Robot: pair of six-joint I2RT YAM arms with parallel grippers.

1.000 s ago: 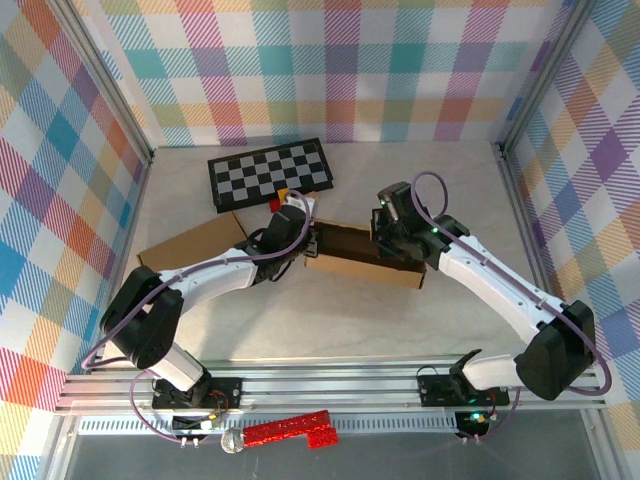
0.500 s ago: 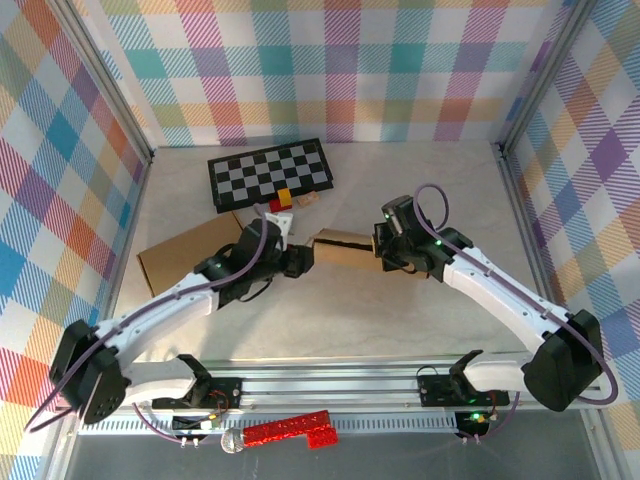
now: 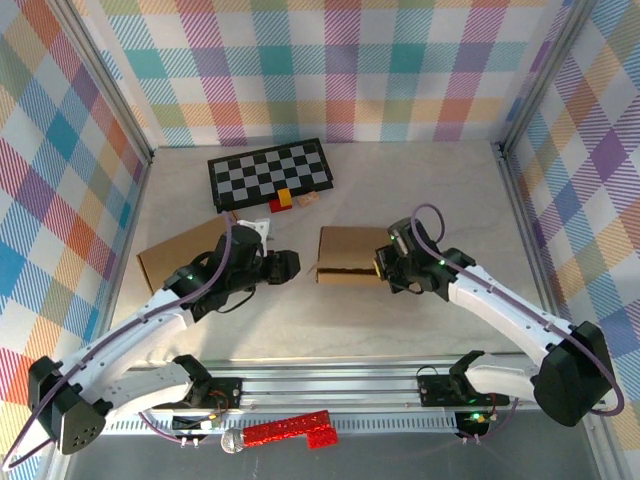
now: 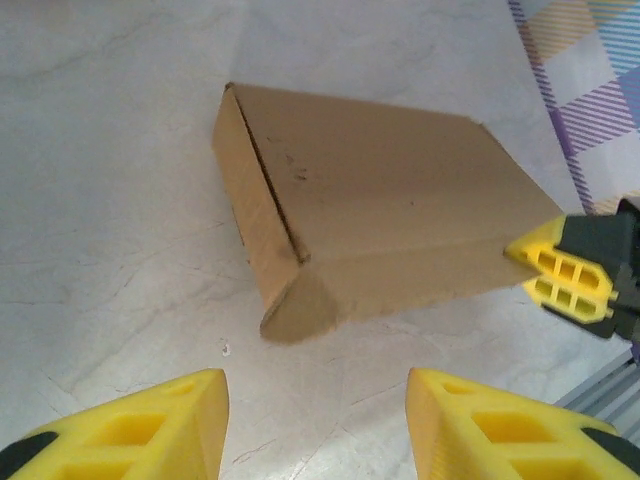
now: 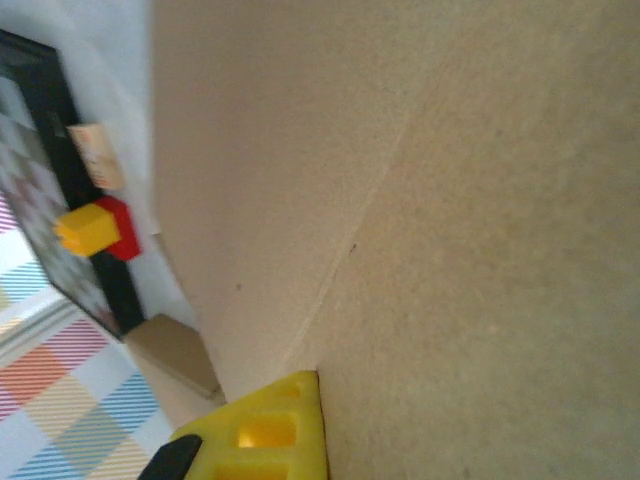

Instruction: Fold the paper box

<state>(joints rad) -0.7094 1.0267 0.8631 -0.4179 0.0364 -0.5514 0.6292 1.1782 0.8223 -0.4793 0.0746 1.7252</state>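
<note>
On the overhead camera, the paper box lies flat mid-tabletop, between the two arms. The right pincer is closed, its tips against the box's right end, holding the lid's front flap and moving the lid down to close it. The left pincer sits just beside the left end, not touching.

Left wrist camera now: the yellow fingers stand apart with nothing between them. The box is just ahead, long front side facing them, and looks lined up for work on that side.

Right wrist camera: cardboard close up and one finger laid against it. It nips the lid's front flap.
</note>
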